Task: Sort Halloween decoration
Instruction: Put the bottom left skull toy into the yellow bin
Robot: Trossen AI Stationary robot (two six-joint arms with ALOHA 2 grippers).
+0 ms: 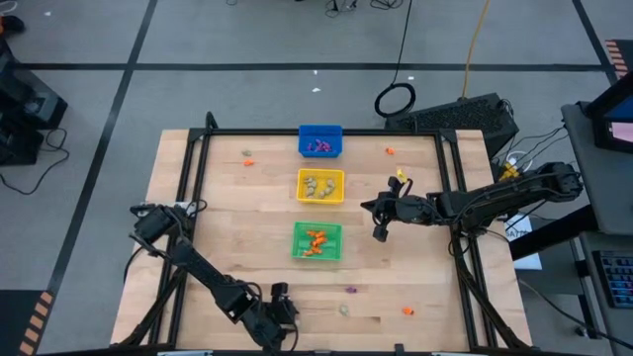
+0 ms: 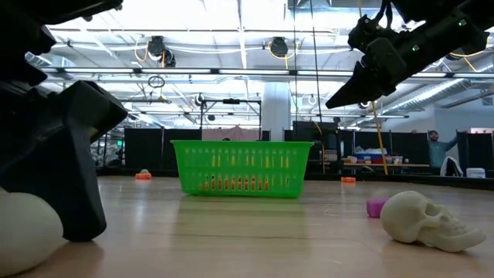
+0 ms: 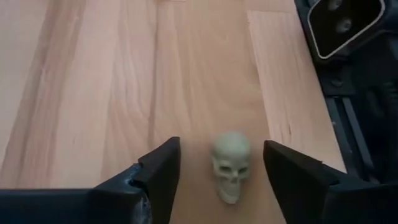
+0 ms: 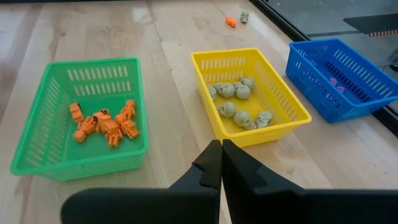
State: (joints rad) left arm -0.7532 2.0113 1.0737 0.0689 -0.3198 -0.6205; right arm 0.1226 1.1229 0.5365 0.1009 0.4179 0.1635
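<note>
Since pale skull (image 3: 231, 164) sits between our left gripper (image 3: 221, 171) fingers, spread wide, nothing gripped, we judge pickup next; right gripper (image 4: 221, 163) closed, empty, above table right of bins.

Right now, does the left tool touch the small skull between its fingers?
Apart. The left wrist view shows bare wood on both sides of the skull, between it and the open left tool.

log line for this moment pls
left claw open, straddling skull near table's front edge | right claw shut, empty, above table right of yellow bin
</note>
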